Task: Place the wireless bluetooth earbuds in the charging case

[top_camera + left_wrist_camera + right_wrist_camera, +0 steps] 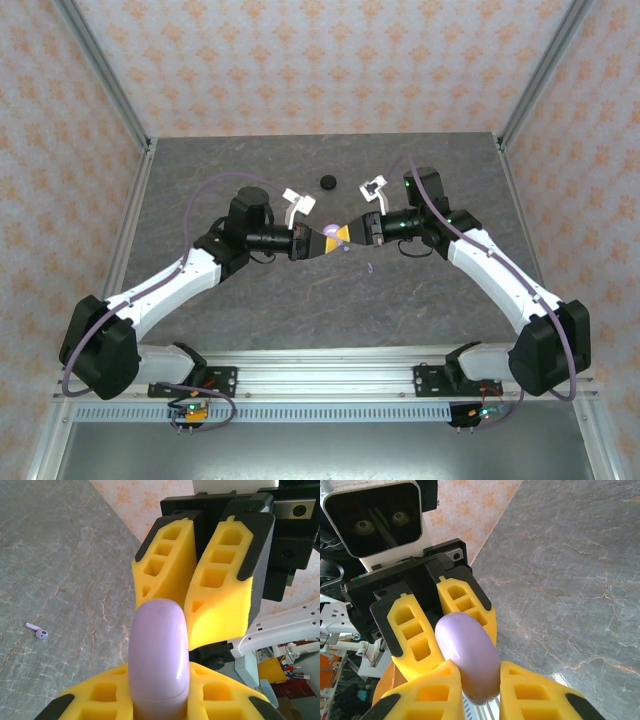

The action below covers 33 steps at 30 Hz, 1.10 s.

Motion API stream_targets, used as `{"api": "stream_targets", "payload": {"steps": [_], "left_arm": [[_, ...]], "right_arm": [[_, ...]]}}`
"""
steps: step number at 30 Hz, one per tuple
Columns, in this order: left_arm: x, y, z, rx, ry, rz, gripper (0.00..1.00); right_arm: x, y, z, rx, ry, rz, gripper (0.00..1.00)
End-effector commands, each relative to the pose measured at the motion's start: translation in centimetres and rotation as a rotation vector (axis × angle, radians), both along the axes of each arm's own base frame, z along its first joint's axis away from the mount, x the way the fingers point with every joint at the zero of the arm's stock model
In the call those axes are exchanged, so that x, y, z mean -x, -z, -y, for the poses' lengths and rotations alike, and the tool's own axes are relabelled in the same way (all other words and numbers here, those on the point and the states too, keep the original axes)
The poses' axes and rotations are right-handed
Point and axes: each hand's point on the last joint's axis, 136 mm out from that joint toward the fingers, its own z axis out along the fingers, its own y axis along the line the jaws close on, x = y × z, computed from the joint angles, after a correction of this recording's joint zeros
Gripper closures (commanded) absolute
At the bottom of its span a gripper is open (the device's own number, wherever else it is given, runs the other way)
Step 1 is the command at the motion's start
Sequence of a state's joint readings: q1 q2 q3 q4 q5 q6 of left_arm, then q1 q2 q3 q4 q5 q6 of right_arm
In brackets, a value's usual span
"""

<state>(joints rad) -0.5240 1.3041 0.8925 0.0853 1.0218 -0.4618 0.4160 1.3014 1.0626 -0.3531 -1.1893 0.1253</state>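
Lying loose on the grey surface [250, 300], just below and right of centre in the top view: one lavender earbud [369, 268], with stem slanting toward the upper left in the left wrist view. Up and left of it, held clear of the surface with long axis set arm to arm: the lavender charging case [159, 650]. Clamped at one end by the left end effector [160, 680], pinched at the other by the right end effector [479, 680]. Nearer the right arm, so probably a right-side pickup once freed from the case.
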Motion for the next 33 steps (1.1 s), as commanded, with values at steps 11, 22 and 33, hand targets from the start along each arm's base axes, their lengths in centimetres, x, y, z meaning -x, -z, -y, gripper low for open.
{"api": "stream_targets", "payload": {"steps": [11, 22, 33], "left_arm": [[-0.10, -2.55, 0.81, 0.028, 0.022, 0.084, 0.77], [-0.25, -2.56, 0.65, 0.025, 0.004, 0.089, 0.68], [-0.70, -2.63, 0.55, 0.033, -0.028, 0.092, 0.79]], "right_arm": [[1.09, -1.48, -0.81, -0.032, -0.065, 0.039, 0.83], [1.07, -1.35, -0.71, -0.026, -0.057, 0.039, 0.83], [1.09, -1.24, -0.48, -0.020, -0.033, 0.044, 0.83]]}}
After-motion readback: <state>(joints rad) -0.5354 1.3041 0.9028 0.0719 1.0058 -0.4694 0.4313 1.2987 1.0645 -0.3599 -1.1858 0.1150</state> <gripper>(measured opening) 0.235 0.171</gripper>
